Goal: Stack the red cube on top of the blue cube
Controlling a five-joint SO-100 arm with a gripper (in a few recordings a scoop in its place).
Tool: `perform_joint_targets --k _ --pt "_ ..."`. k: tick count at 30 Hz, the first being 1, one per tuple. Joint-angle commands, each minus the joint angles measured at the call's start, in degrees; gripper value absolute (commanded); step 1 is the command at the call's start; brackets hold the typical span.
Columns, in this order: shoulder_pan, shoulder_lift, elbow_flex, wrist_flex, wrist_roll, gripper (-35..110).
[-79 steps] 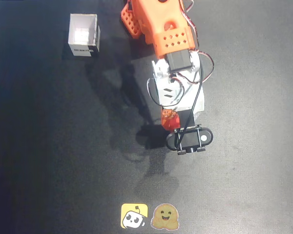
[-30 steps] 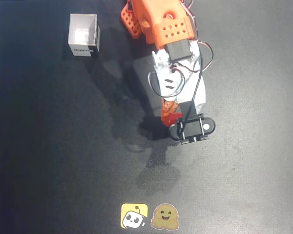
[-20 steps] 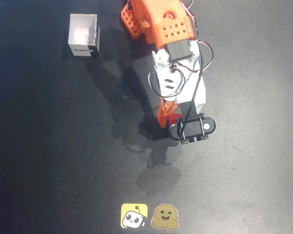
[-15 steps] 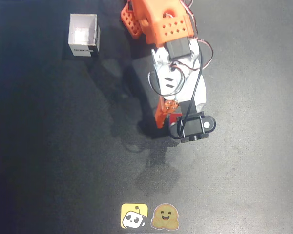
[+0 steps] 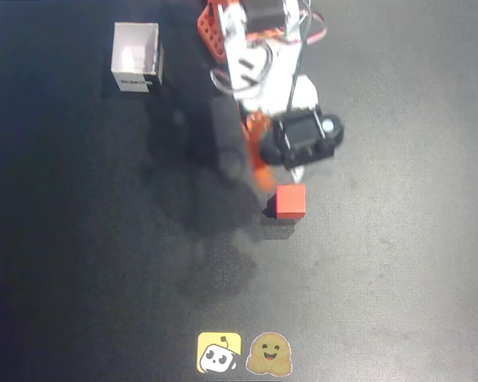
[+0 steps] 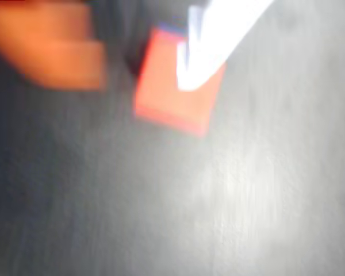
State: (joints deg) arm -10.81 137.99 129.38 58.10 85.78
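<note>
Red cube [image 5: 291,201] sits a little right of the frame's centre in the overhead view, its flat top facing the camera, on the black table [image 5: 398,263]. A dark sliver at its left edge may be the blue cube beneath it, though the overhead view does not settle that. In the wrist view the red cube [image 6: 175,86] lies in the upper middle, blurred, with a thin blue line along its top edge — probably the blue cube [image 6: 171,29], too smeared to be sure.

The gripper [image 5: 271,163] hangs just above the cube in the overhead picture, toward the top centre, apart from it and motion-blurred; it grasps nothing. In the wrist view 1 orange finger [image 6: 52,49] shows at the upper left and 1 white finger [image 6: 215,40] crosses in front of the cube at the upper middle, with a small gap between them — the claw is nearly closed.

A white open box [image 5: 137,57] stands at the upper left of the overhead view, well apart from the cube. 2 stickers [image 5: 243,352] lie side by side at the bottom centre.
</note>
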Motion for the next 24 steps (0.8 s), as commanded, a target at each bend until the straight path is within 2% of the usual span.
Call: perform_joint_targets --k 1,13,18,24 --pt "2.29 6.59 3.6 2.9 0.09 0" --pt "12.39 28.65 23.91 10.37 0.26 0" --pt "14.15 43.95 30.76 17.23 0.26 0" --pt "14.33 45.18 32.43 21.01 3.6 0"
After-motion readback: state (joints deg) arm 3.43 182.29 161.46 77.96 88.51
